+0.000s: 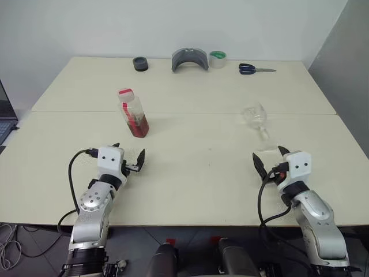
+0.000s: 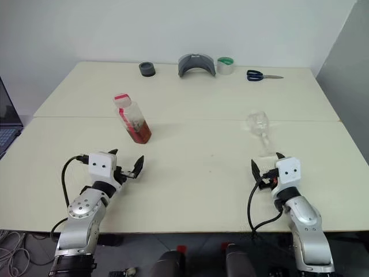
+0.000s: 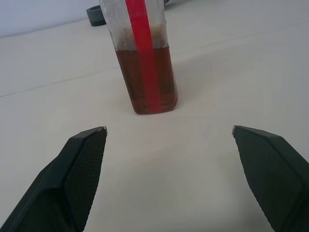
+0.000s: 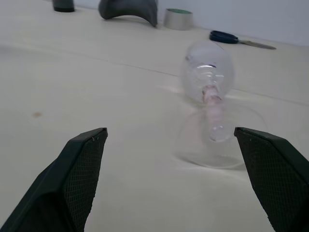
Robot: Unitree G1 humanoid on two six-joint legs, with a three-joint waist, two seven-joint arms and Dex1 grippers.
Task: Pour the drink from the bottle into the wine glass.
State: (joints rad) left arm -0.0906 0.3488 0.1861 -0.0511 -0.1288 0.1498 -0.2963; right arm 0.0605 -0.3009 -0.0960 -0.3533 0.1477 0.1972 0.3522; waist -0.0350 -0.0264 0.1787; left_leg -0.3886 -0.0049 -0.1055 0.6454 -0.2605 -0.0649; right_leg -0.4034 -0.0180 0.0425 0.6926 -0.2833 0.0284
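A squarish clear plastic bottle (image 1: 134,113) stands capped on the smooth cream worktop (image 1: 196,156), reddish-brown drink (image 3: 145,79) filling its lower part. The clear stemmed wine glass (image 1: 256,119) lies right, its outline faint. The left tool (image 1: 128,158) and right tool (image 1: 269,158) gape wide, empty.

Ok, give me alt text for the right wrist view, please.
The wine glass lies empty on the pale table, just ahead of the right gripper, whose jaws are open and hold nothing. Along the table's far edge lie scissors, a tape roll and a grey curved object.
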